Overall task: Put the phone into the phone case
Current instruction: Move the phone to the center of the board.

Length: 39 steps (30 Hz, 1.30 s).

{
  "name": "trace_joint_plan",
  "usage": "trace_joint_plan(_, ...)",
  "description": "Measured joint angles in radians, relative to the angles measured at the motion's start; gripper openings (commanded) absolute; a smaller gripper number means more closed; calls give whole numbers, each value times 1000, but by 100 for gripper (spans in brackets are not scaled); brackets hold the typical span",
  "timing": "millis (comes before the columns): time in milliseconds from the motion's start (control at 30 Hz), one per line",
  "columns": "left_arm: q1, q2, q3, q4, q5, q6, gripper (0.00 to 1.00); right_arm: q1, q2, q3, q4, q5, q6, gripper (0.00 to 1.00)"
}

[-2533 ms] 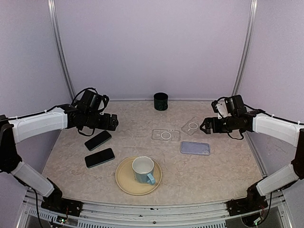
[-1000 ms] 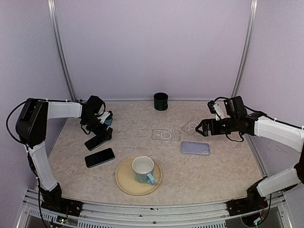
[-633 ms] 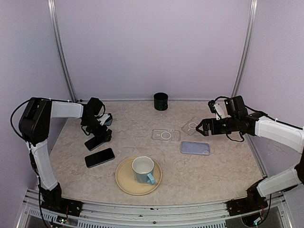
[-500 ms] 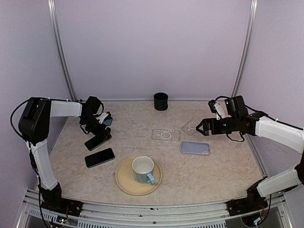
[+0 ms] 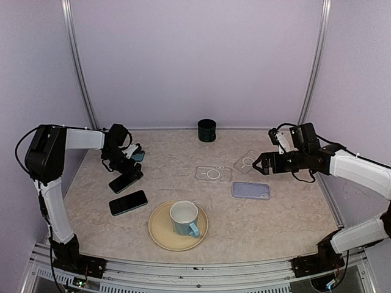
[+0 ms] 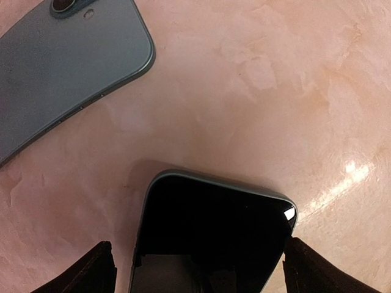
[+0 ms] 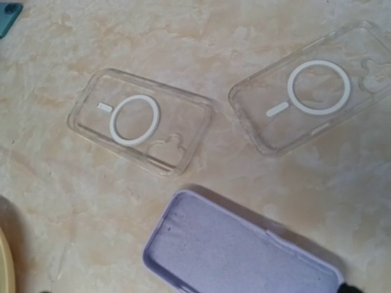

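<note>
The left arm has come down from its high hover, and the left gripper now stands low over the phone at the 9 o'clock side of the table. In the wrist view its fingers stand on both sides of the dark screen; the jaws are wide, only a little narrower than a second ago, and they do not yet clamp anything. The phone lies flat where it was, with a second phone near it at 6 o'clock. The right gripper has hardly moved: it hovers fully spread and empty over the clear case, beside another clear case and the lilac case. This suggests the grasp is only beginning, and the carry toward 3 o'clock remains.
</note>
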Motion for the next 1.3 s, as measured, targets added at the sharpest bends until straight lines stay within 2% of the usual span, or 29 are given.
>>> trace_joint_plan(633, -23, 10, -2, -24, 4, -1, 95, 0, -5, 0, -1, 3, 0, 100)
trace_joint_plan(967, -23, 14, -2, -22, -19, 3, 88, 0, -5, 0, -1, 3, 0, 100)
trace_joint_plan(1300, -25, 25, 11, -17, -23, -2, 71, 0, -5, 0, -1, 2, 0, 100)
